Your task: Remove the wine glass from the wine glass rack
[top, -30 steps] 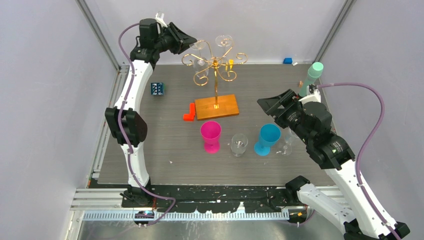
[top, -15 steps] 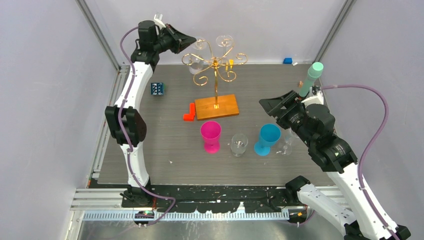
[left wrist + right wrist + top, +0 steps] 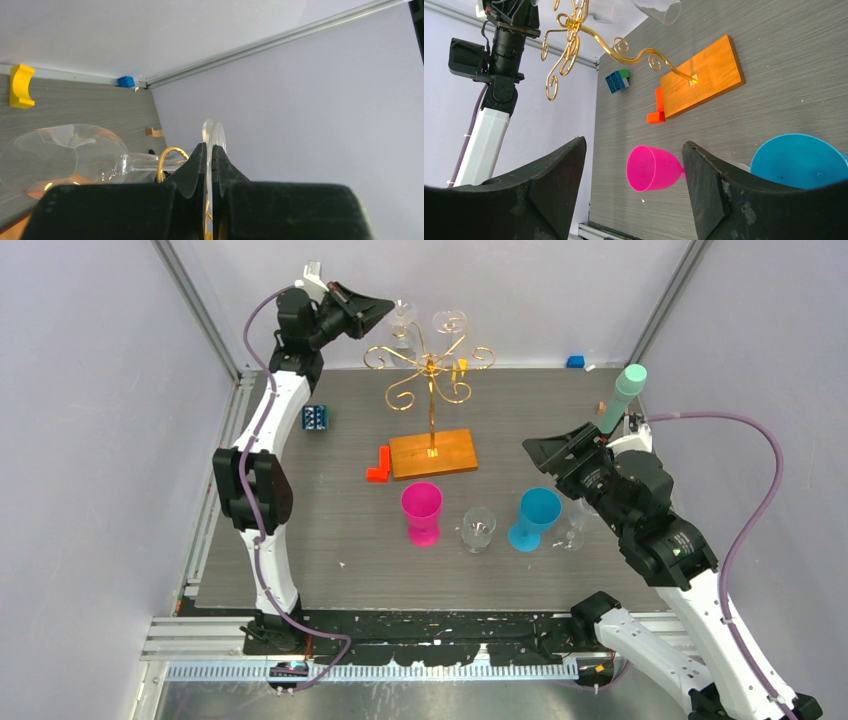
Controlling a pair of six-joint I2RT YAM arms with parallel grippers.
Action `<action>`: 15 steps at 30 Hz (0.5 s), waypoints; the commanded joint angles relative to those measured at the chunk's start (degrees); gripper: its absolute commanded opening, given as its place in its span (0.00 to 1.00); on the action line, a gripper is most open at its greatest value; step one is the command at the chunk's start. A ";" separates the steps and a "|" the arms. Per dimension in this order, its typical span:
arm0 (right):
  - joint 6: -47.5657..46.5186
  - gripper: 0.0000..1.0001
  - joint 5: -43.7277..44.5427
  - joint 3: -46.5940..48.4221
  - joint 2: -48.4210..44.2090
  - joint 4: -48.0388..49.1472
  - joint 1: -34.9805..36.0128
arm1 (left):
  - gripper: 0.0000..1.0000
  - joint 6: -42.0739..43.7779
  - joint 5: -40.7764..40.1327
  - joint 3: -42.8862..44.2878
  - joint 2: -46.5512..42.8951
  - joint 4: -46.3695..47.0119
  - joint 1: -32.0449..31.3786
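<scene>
Left gripper [image 3: 209, 150] higher, on wine glass [image 3: 65, 157]

Left pincer [image 3: 388, 308] rose, carrying wine glass [image 3: 402, 325] higher.

Left claw [image 3: 388, 310] grips the wine glass [image 3: 403, 332] beside the rack [image 3: 447, 453].

Pale lilac walls [image 3: 90, 440] on three sides, evenly lit, no hard shadows. Grey wood-grain tabletop [image 3: 340, 530]. Aluminium corner posts [image 3: 197, 310] at back. Toothed metal rail [image 3: 450, 671] along near edge.
</scene>
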 commanded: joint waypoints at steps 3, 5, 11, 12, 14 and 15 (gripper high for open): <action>-1.07 0.76 2.05 1.16 -0.54 0.38 0.18 | 0.00 -1.36 -0.26 0.01 -4.28 9.11 -0.05; -1.07 0.76 1.89 1.15 -0.36 0.35 0.12 | 0.00 -0.85 0.44 0.42 -4.17 8.79 -0.10; -1.08 0.76 2.07 1.12 -0.80 0.15 0.14 | 0.00 1.21 1.49 2.69 -3.48 6.28 -0.23; -1.03 0.76 2.14 1.14 -0.81 0.15 0.14 | 0.00 1.03 1.63 2.79 -3.34 6.49 -0.29; -0.94 0.76 2.06 1.19 -0.72 0.09 0.16 | 0.00 0.75 1.94 3.47 -2.73 7.25 -0.45; -0.98 0.76 2.07 1.25 -0.63 0.11 0.15 | 0.00 0.60 2.16 3.99 -2.37 7.42 -0.54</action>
